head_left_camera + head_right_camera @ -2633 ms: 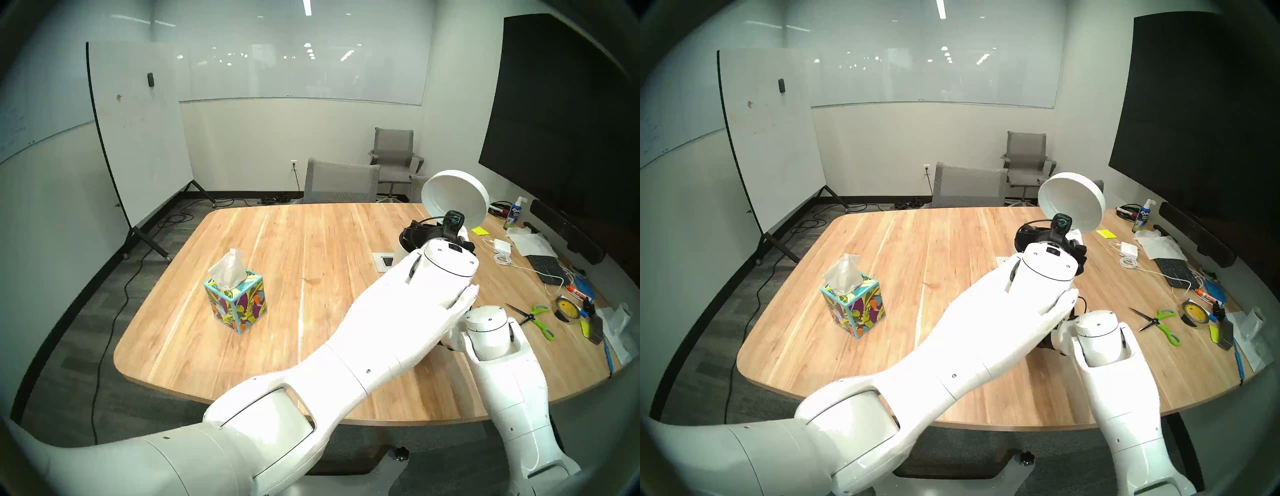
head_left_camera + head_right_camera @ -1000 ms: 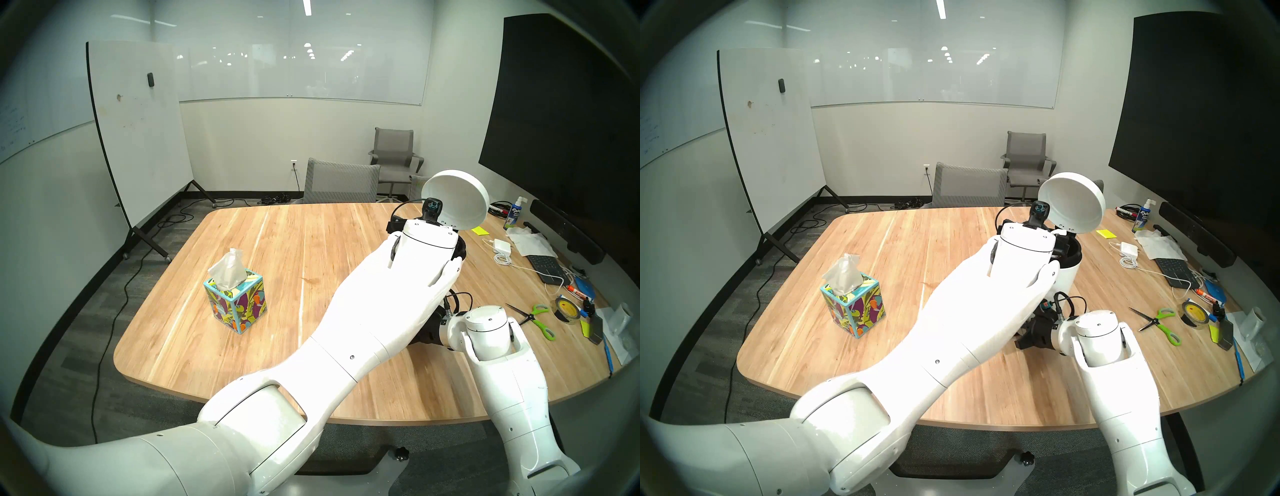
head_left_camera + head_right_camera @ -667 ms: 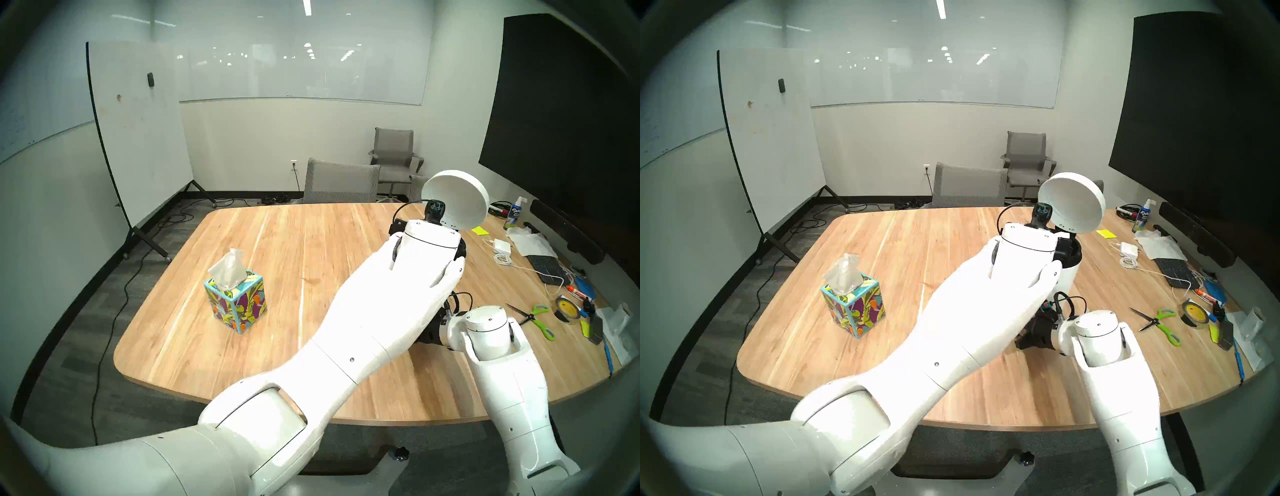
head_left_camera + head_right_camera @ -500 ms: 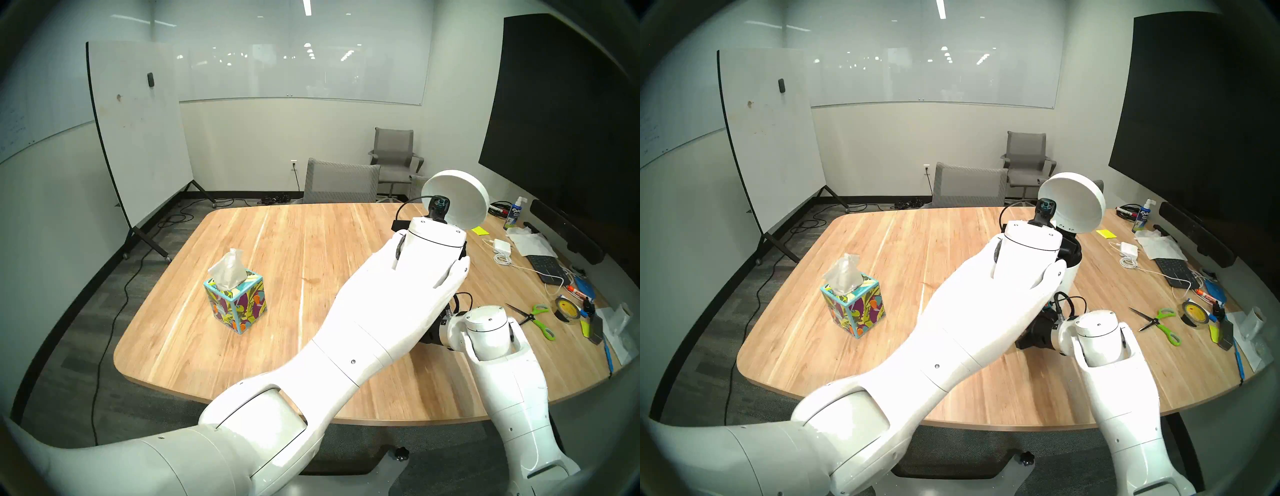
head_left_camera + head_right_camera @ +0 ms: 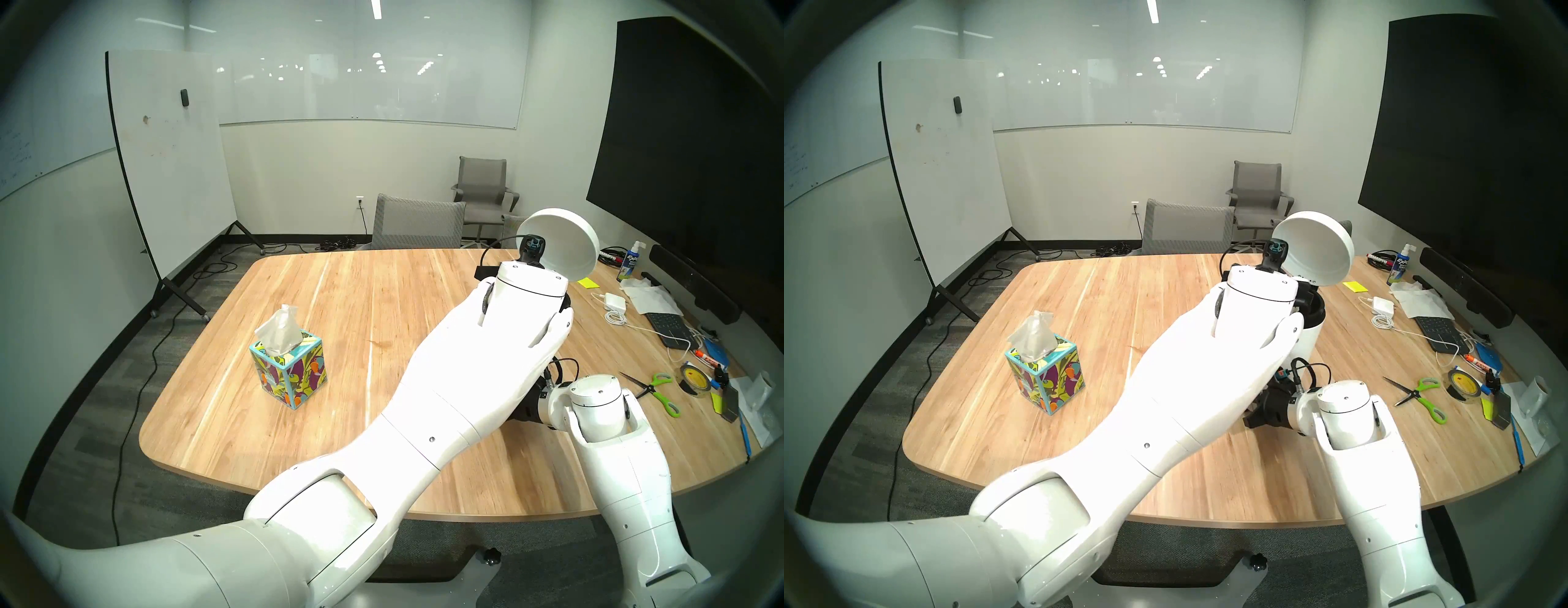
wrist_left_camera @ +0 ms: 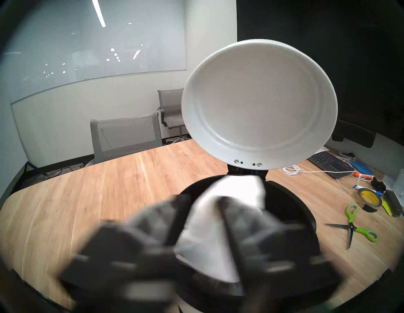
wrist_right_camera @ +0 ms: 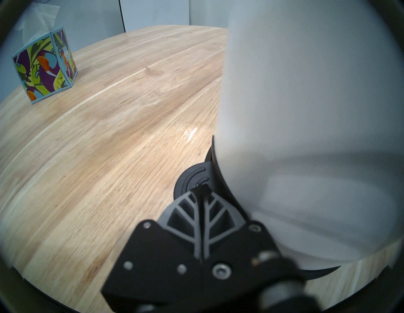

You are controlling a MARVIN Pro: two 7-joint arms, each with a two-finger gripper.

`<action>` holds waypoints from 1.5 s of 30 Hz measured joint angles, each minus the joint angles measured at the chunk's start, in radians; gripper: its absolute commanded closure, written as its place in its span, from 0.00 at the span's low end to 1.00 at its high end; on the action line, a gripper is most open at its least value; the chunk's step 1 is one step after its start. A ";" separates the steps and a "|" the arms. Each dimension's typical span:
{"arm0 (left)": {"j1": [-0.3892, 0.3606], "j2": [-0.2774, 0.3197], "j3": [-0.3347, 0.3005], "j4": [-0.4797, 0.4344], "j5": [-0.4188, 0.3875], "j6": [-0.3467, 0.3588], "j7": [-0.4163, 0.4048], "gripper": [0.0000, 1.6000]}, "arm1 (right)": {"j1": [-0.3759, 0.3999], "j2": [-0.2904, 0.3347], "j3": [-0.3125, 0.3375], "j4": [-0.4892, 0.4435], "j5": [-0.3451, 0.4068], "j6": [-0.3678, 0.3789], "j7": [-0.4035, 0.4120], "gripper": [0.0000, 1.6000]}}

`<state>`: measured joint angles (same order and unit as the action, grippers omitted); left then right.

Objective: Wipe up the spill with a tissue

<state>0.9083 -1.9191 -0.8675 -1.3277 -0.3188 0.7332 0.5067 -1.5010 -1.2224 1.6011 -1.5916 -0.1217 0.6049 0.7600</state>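
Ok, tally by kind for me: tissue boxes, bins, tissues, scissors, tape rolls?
Tissue box: 1
Bin: 1
Tissues: 2, one poking from the box, one over the bin
Scissors: 1
Tape roll: 1
Total: 6

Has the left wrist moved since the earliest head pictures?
Yes. The left wrist has risen and gone left and a little nearer the camera; earlier it sat lower, near the socket plate.
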 measured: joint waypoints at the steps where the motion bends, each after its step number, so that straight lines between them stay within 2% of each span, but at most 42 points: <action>1: -0.002 -0.001 -0.001 0.002 -0.001 0.001 -0.001 1.00 | 0.000 0.000 0.000 0.000 0.000 0.000 0.000 1.00; 3: -0.004 -0.001 -0.001 0.004 -0.002 0.001 -0.006 1.00 | 0.000 0.000 0.000 0.000 0.000 0.000 0.000 1.00; 4: -0.005 -0.001 0.001 0.005 -0.002 0.000 -0.010 0.00 | 0.000 0.000 0.000 0.000 0.000 0.000 0.000 1.00; 6: -0.006 -0.001 0.003 0.006 -0.002 -0.001 -0.013 0.00 | 0.000 0.000 0.000 0.000 0.000 0.000 0.000 1.00; 7: -0.006 -0.001 0.006 0.006 -0.002 -0.001 -0.016 1.00 | 0.000 0.000 0.000 0.000 -0.001 0.000 0.000 1.00; 8: -0.006 -0.001 0.008 0.006 -0.002 -0.001 -0.018 1.00 | 0.000 0.000 0.000 0.000 -0.001 0.000 0.001 1.00; 9: -0.007 0.000 0.012 0.005 -0.002 -0.002 -0.023 0.00 | 0.000 -0.001 0.000 0.000 -0.001 0.000 0.001 1.00; 10: -0.007 0.001 0.015 0.003 -0.002 -0.002 -0.028 0.00 | 0.000 -0.001 0.001 0.000 -0.001 0.000 0.001 1.00; 11: -0.007 0.001 0.016 0.002 -0.002 -0.002 -0.029 1.00 | 0.000 -0.001 0.001 0.000 -0.001 0.000 0.001 1.00; 14: -0.006 0.004 0.019 -0.007 -0.002 -0.002 -0.035 1.00 | 0.000 -0.001 0.001 0.000 -0.001 0.000 0.001 1.00; 15: -0.005 0.007 0.023 -0.016 -0.003 -0.002 -0.039 0.00 | 0.000 -0.001 0.001 0.000 -0.001 0.000 0.001 1.00; 16: -0.003 0.008 0.024 -0.021 -0.003 -0.002 -0.041 0.00 | 0.000 -0.001 0.001 0.000 -0.002 0.000 0.001 1.00; 17: 0.000 0.010 0.026 -0.026 -0.003 -0.001 -0.042 1.00 | 0.000 -0.001 0.001 0.000 -0.002 0.000 0.001 1.00; 18: 0.001 0.011 0.027 -0.029 -0.003 0.000 -0.042 1.00 | 0.000 -0.001 0.001 0.000 -0.002 0.000 0.001 1.00; 19: 0.005 0.012 0.027 -0.035 -0.003 0.003 -0.042 0.83 | 0.000 -0.001 0.001 0.000 -0.002 0.000 0.001 1.00; 20: 0.007 0.012 0.027 -0.038 -0.004 0.006 -0.041 0.83 | 0.000 -0.001 0.001 0.000 -0.002 0.000 0.001 1.00; 21: 0.009 0.012 0.026 -0.040 -0.005 0.009 -0.040 1.00 | 0.000 -0.001 0.001 0.000 -0.002 0.000 0.001 1.00; 22: 0.014 0.011 0.020 -0.046 -0.012 0.023 -0.035 0.00 | 0.000 -0.001 0.001 0.000 -0.002 0.000 0.002 1.00; 34: 0.014 -0.010 -0.037 -0.047 -0.105 0.140 0.008 0.00 | 0.000 -0.002 0.002 0.000 -0.003 0.000 0.002 1.00; 45: -0.013 -0.046 -0.089 0.020 -0.169 0.183 0.050 0.00 | 0.000 -0.003 0.002 0.000 -0.004 0.000 0.003 1.00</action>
<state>0.8952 -1.9651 -0.9566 -1.3072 -0.4881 0.9162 0.5563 -1.5009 -1.2252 1.6035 -1.5916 -0.1259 0.6049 0.7628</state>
